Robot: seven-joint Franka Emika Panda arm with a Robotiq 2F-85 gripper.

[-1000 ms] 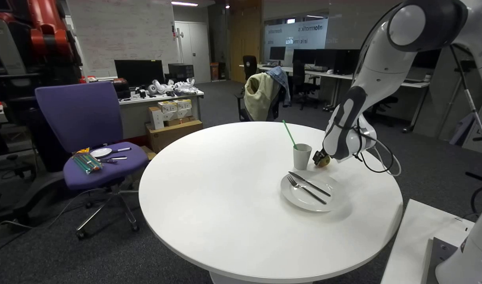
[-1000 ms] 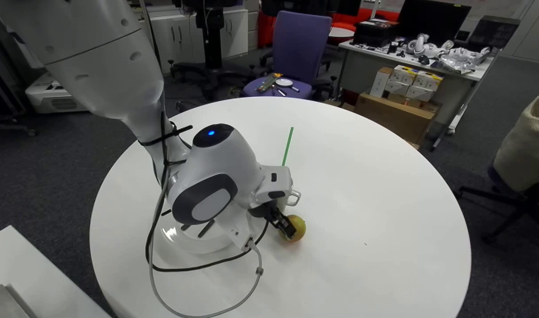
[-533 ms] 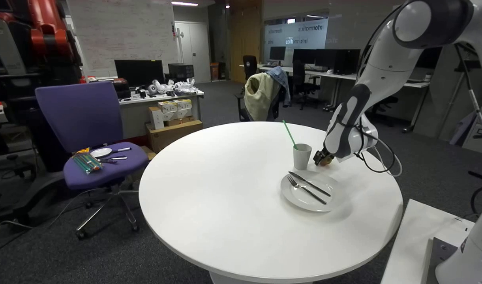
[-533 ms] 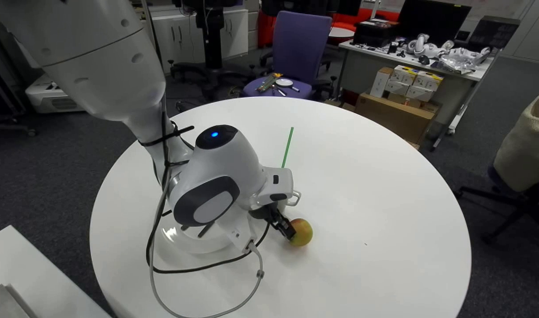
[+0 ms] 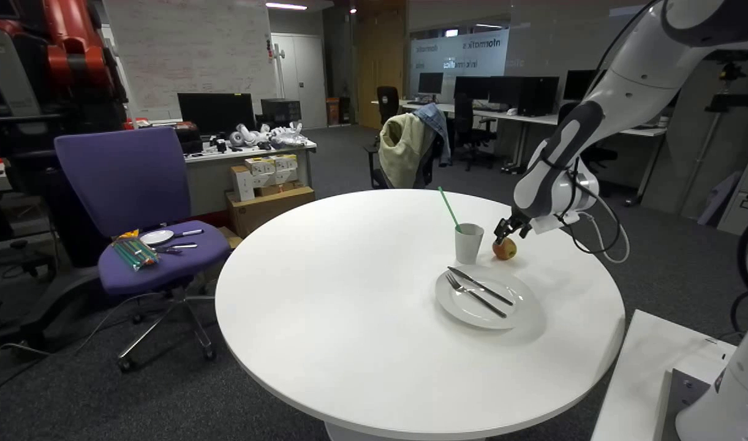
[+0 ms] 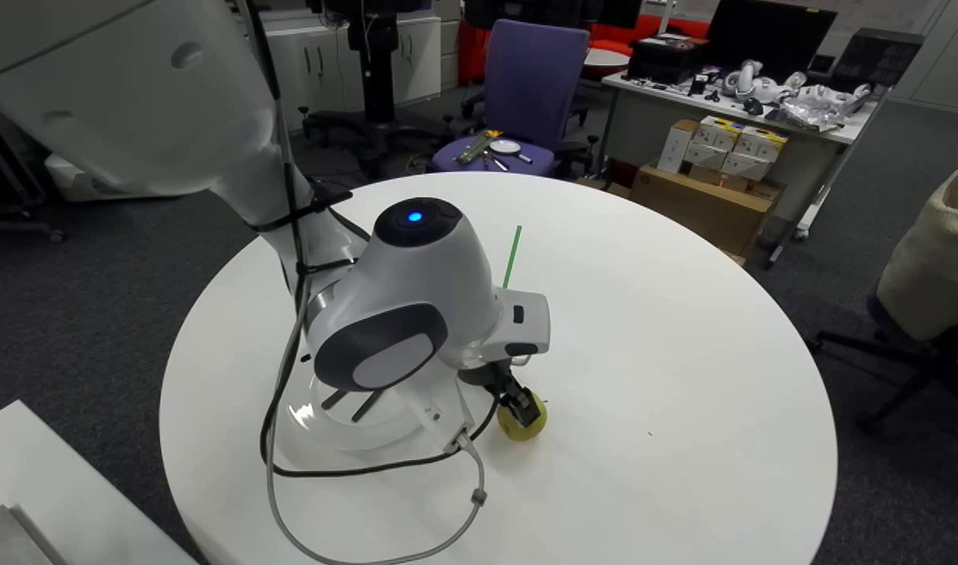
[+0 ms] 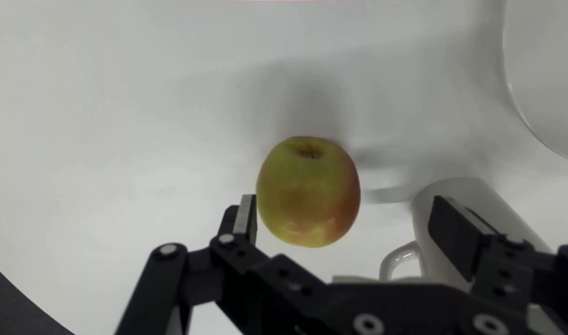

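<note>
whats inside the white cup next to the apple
A green straw leans in the white cup, its upper part sticking out above the rim. Its lower end, and anything else down inside, cannot be seen: the cup's wall covers them.

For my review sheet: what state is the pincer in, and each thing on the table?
Pincer: open, jaws apart, gripping nothing.
Apple: resting on the table, ungripped; whether the pincer touches it, I cannot tell.
Mug: upright.
Green straw: standing in the mug, tilted.
Plate: flat on the table.
Knife: lying on the plate.
Fork: lying on the plate, beside the knife.
</note>
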